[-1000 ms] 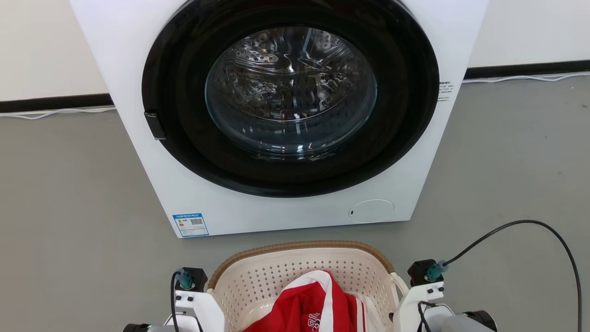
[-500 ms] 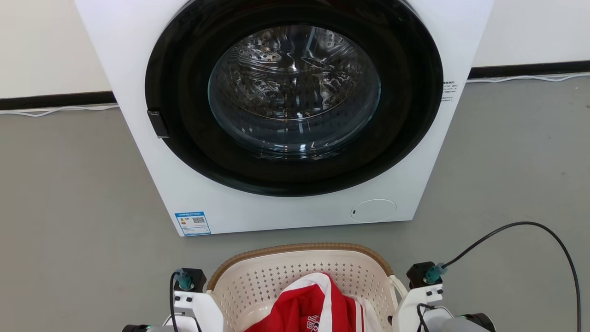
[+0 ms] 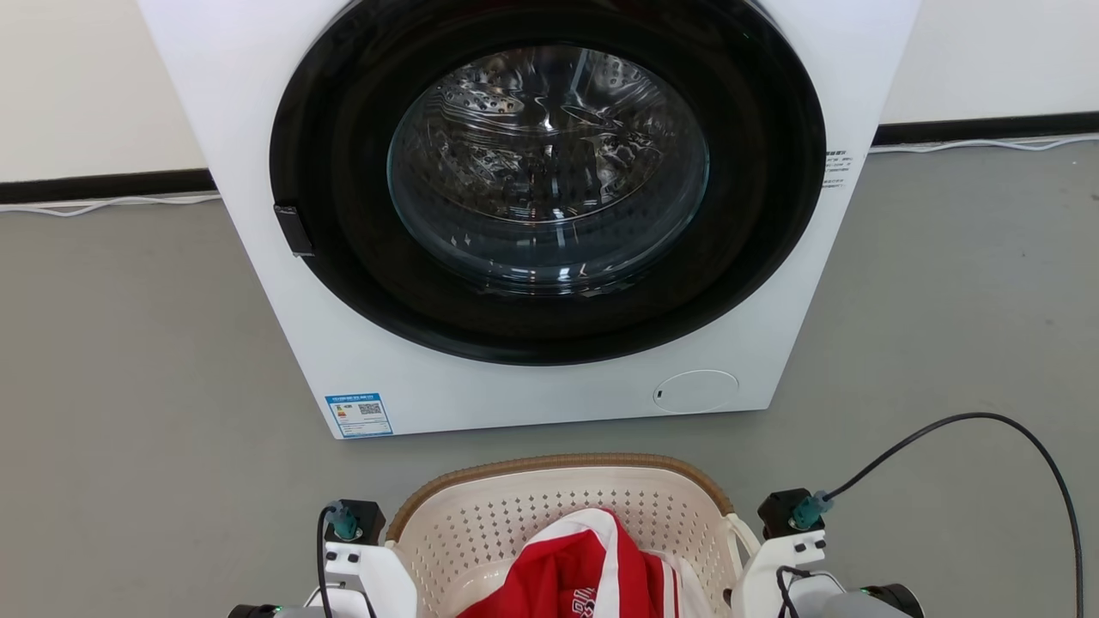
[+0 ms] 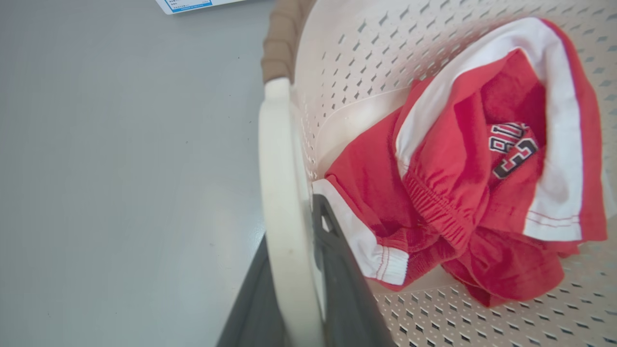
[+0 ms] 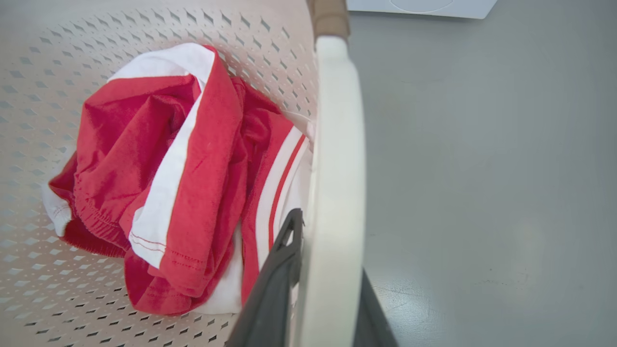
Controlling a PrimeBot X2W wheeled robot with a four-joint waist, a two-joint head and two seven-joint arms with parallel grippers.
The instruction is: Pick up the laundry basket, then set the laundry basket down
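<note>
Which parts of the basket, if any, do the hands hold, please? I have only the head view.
Observer: The left hand is shut on the basket's left handle, a finger on each side.
Operator: And the right hand?
Observer: The right hand is shut on the right handle likewise.
Operator: What is the red garment?
Observer: The garment has a gathered elastic band; perhaps shorts.

grey floor (image 3: 129, 343), white washer (image 3: 515, 403) standing on it, white cable (image 3: 112, 203) along the wall
</note>
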